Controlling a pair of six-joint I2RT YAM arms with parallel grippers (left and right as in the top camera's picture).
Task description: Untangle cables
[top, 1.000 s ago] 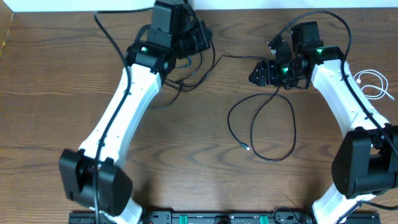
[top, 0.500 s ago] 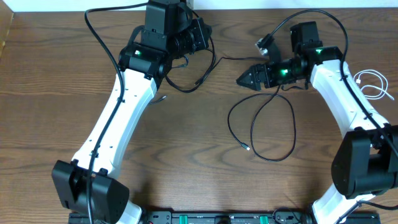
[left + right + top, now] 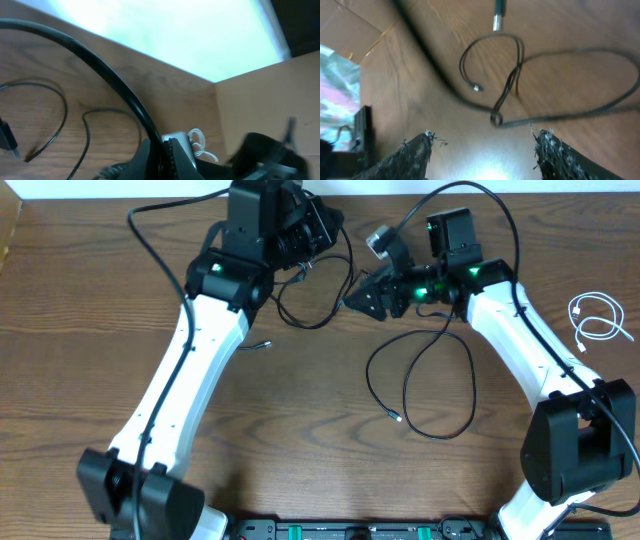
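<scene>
At the top of the overhead view my left gripper [image 3: 326, 230] is shut on a black cable [image 3: 300, 323]. That cable drops from the jaws and loops on the table below them. The left wrist view shows the same cable [image 3: 115, 85] running straight into the closed jaws. My right gripper [image 3: 358, 297] hovers open just right of that loop, with nothing between its fingers [image 3: 420, 150]. Below them on the wood the right wrist view shows crossed black strands [image 3: 510, 85]. A second black cable [image 3: 471, 385] lies in a wide loop mid-table. The white cable [image 3: 596, 316] lies coiled apart at the far right.
A small plug end [image 3: 397, 417] lies at the left edge of the wide loop. Another loose plug end [image 3: 262, 345] rests beside my left arm. The table's back edge meets a light wall [image 3: 165, 35] close behind both grippers. Thick black arm wires arch over each wrist.
My right gripper has swung left, from above the wide loop to beside my left gripper. My left arm has shifted slightly up and left, still shut on its cable.
</scene>
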